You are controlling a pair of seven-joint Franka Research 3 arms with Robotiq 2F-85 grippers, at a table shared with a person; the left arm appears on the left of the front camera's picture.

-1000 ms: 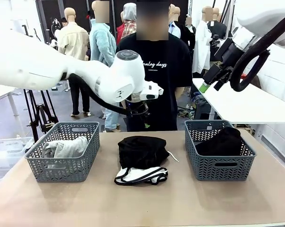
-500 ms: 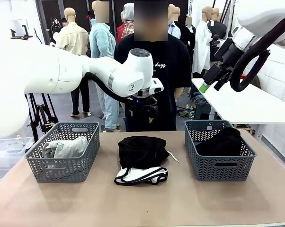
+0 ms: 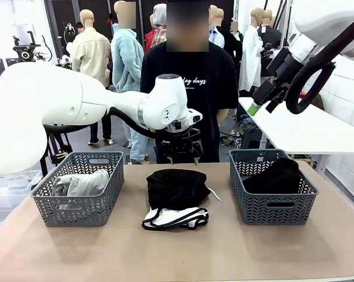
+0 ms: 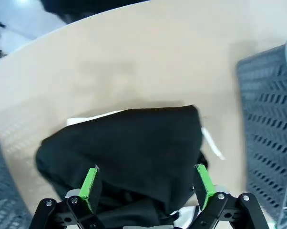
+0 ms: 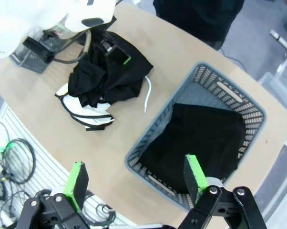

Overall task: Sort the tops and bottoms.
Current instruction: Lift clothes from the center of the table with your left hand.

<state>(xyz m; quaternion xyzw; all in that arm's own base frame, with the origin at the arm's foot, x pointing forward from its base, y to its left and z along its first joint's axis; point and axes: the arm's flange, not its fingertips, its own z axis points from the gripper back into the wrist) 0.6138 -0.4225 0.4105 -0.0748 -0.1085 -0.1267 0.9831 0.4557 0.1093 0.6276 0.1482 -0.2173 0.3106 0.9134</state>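
A plain black garment, one of the bottoms (image 3: 177,187), lies crumpled at mid table, partly on top of white shorts with black piping (image 3: 176,218). My left gripper (image 3: 183,151) hangs open just above the black garment's far edge. In the left wrist view the black garment (image 4: 129,148) lies below the open left gripper (image 4: 146,183), not touched by either pad. The grey knit top (image 3: 83,183) lies in the left basket (image 3: 77,214). Another black garment (image 5: 200,138) fills the right basket (image 5: 148,143). My right gripper (image 5: 135,179) is open and empty, high above that basket.
A person in a black printed T-shirt (image 3: 191,88) stands at the table's far side, hands out of sight. A white drawstring (image 5: 146,93) trails on the table between the pile and the right basket. A white table (image 3: 306,129) stands at the back right.
My left arm has swung right and come down, bringing its gripper close over the black garment. The right arm and the garments have not moved.
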